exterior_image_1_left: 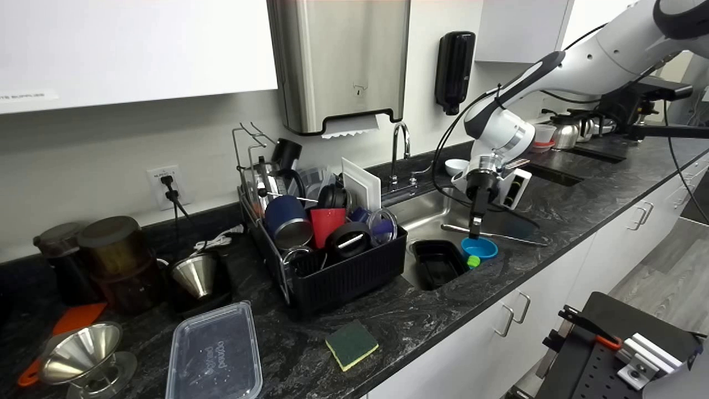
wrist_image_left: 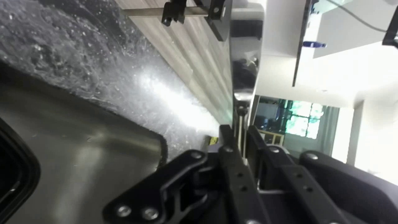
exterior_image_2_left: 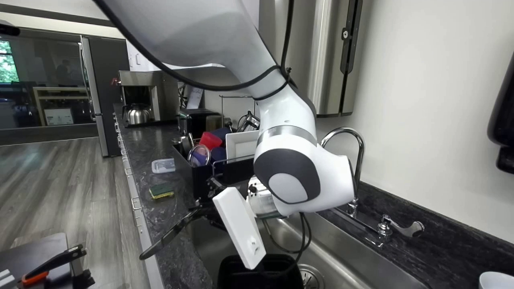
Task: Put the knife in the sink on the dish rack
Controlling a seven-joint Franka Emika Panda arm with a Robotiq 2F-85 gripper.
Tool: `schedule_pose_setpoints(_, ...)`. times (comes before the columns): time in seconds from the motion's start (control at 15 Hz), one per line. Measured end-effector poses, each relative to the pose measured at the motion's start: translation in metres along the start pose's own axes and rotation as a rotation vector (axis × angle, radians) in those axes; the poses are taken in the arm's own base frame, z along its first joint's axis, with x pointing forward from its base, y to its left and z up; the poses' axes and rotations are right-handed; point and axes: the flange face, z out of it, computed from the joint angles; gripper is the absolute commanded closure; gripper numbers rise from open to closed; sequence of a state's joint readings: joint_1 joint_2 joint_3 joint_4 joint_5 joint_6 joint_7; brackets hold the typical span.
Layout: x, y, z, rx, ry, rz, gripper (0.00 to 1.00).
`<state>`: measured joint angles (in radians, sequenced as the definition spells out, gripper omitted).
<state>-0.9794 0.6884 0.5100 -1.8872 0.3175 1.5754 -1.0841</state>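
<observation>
The place is a kitchen: a steel sink [exterior_image_2_left: 341, 253] with a tap [exterior_image_2_left: 360, 164], a loaded dish rack [exterior_image_1_left: 349, 280], a long dark counter [exterior_image_1_left: 410, 321], a fridge [exterior_image_2_left: 110, 92] and a coffee maker [exterior_image_2_left: 138, 78] show it. The wall-hung towel dispenser [exterior_image_1_left: 354, 61] and soap dispenser [exterior_image_1_left: 456, 69] give it the look of a shared office one.

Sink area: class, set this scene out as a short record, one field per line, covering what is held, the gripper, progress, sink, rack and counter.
Held: knife
Gripper: closed on the knife
Progress: knife lifted, not yet on the rack
In sink: black tub, blue bowl
In rack: blue mug, red cup, white plate, more dishes
On counter: sponge, clear container
</observation>
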Motion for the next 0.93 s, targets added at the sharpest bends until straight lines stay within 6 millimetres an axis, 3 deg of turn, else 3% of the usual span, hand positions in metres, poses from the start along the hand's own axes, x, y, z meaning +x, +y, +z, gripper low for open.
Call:
schedule_pose_setpoints(0.4,0.015,0.005,-0.006,0.014,-0.078,-0.002,0.96)
schedule_pose_setpoints(0.93,0.039,0.027,-0.018,-0.121,0.133,0.252,0.96)
